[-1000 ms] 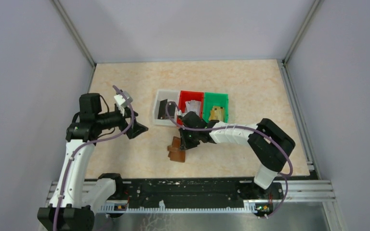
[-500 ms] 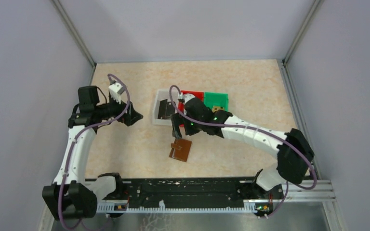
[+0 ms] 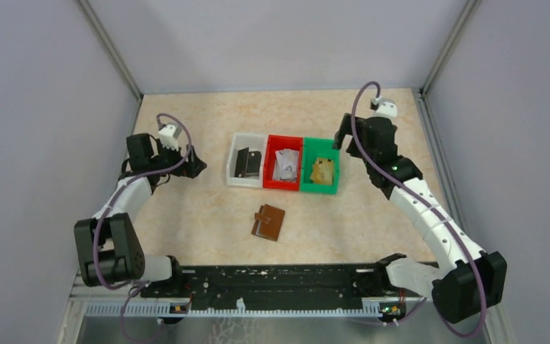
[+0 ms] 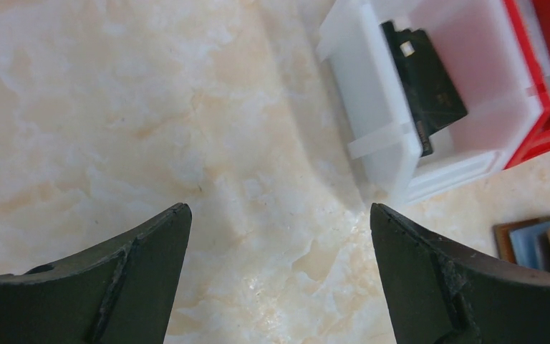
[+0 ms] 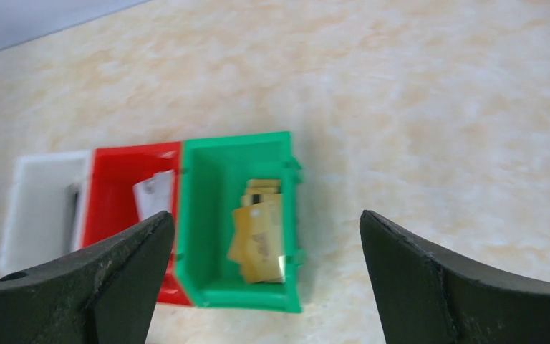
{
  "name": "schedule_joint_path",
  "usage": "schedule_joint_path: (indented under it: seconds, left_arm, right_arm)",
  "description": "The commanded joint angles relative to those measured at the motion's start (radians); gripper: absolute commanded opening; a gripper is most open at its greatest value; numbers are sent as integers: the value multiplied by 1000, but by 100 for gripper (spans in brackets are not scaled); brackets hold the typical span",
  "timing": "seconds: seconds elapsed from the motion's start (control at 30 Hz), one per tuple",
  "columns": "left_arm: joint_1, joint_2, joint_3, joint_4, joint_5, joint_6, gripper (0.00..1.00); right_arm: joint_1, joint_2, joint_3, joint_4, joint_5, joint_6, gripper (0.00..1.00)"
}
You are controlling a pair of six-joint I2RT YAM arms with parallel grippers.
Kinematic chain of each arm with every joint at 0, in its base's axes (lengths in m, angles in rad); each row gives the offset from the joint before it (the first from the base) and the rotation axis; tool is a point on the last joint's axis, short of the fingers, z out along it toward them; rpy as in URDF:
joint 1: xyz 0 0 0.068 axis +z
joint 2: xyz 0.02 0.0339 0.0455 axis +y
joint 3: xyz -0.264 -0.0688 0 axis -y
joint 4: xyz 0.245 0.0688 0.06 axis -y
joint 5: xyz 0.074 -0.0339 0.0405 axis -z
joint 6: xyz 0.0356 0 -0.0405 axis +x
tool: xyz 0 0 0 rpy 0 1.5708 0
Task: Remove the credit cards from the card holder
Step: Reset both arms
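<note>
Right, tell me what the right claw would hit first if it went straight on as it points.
Likely the gold cards in the green bin, centred ahead of the right claw; depth is unclear.

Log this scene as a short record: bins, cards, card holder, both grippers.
white bin: black cards inside
red bin: silvery-white cards inside
green bin: gold cards inside
card holder: lying on the table in front of the bins, touched by neither gripper
left gripper: open, empty, left of the white bin
right gripper: open, empty, right of the green bin
</note>
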Motion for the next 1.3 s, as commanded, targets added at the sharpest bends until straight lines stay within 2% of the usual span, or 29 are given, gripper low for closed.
schedule_joint_path:
  seconds: [0.0, 0.17, 0.3, 0.4, 0.53, 0.67, 0.93, 1.03, 1.1, 1.17, 1.27]
  left_arm:
    - [7, 65, -102, 319, -48, -67, 99]
    - [8, 151, -167, 524, -87, -89, 99]
    - [9, 164, -313, 821, -120, -118, 99]
    - [9, 175, -375, 916, -89, -128, 99]
    - [9, 182, -403, 1003, -114, -196, 99]
    - [8, 200, -496, 1219, -151, -234, 99]
    - [4, 171, -568, 1313, -181, -237, 99]
    - [-15, 174, -581, 1333, -220, -223, 99]
    - [-53, 203, -620, 1402, -264, -184, 99]
    - [-62, 282, -634, 1571, -307, -202, 99]
    - [-67, 216, -581, 1349, -319, -195, 99]
  right_arm:
    - [-95, -72, -152, 193, 197, -43, 99]
    - [-172, -93, -346, 423, 311, -129, 99]
    - [-201, -87, -462, 560, 415, -203, 99]
    - [-212, -90, -574, 704, 484, -254, 99]
    - [-215, -111, -738, 982, 489, -338, 99]
    - [-214, -82, -801, 1086, 469, -346, 99]
    - [-216, 27, -908, 1337, 460, -312, 99]
    - [-218, 43, -919, 1384, 444, -316, 99]
    - [-222, 49, -933, 1424, 435, -326, 99]
    - [-230, 49, -938, 1435, 420, -327, 99]
    - [-251, 59, -944, 1466, 388, -325, 99]
